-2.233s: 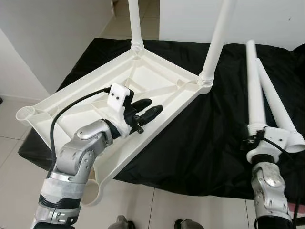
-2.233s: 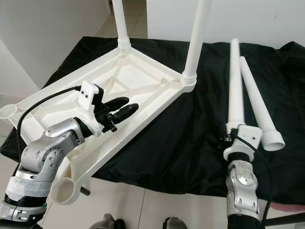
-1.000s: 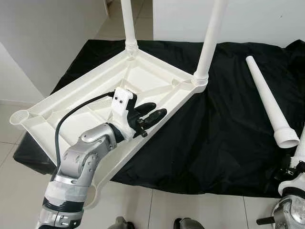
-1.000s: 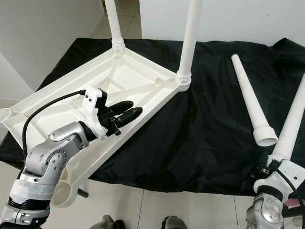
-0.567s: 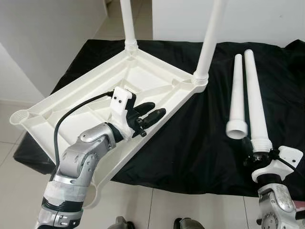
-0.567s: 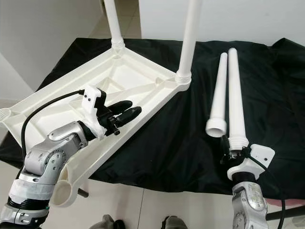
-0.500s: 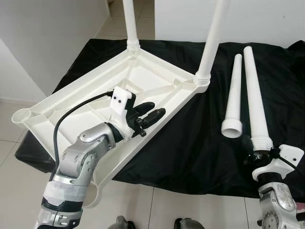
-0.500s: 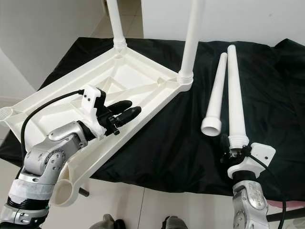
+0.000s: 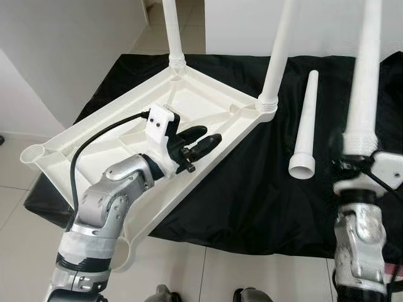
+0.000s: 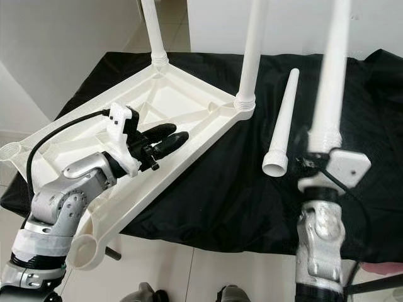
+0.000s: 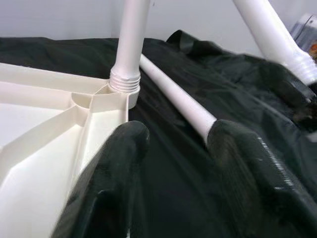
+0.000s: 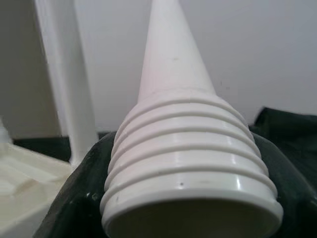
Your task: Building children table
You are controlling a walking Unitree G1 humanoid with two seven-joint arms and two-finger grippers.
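Note:
The white tabletop (image 9: 94, 145) lies upside down on a black cloth (image 9: 252, 189). Two white legs (image 9: 173, 31) (image 9: 280, 50) stand screwed into its far corners. A third leg (image 9: 305, 126) lies loose on the cloth, wide end toward me. My right gripper (image 9: 352, 165) is shut on the fourth leg (image 9: 364, 75) near its threaded end (image 12: 188, 163) and holds it slanting up and away from me above the cloth's right side. My left gripper (image 9: 201, 141) is open over the tabletop's right rim, one finger (image 11: 114, 163) above the plastic and the other (image 11: 247, 163) above the cloth.
Open leg sockets sit at the tabletop's left corner (image 9: 33, 153) and near corner (image 10: 85, 251), which overhangs the cloth's edge. Pale floor tiles (image 9: 252, 277) lie in front, white walls (image 9: 63, 56) to the left and behind. My feet (image 9: 164, 294) show at the bottom.
My right arm has swung its leg up from a flat tilt beside the loose leg to a slant, far end raised. The left gripper has stayed over the tabletop rim, still open.

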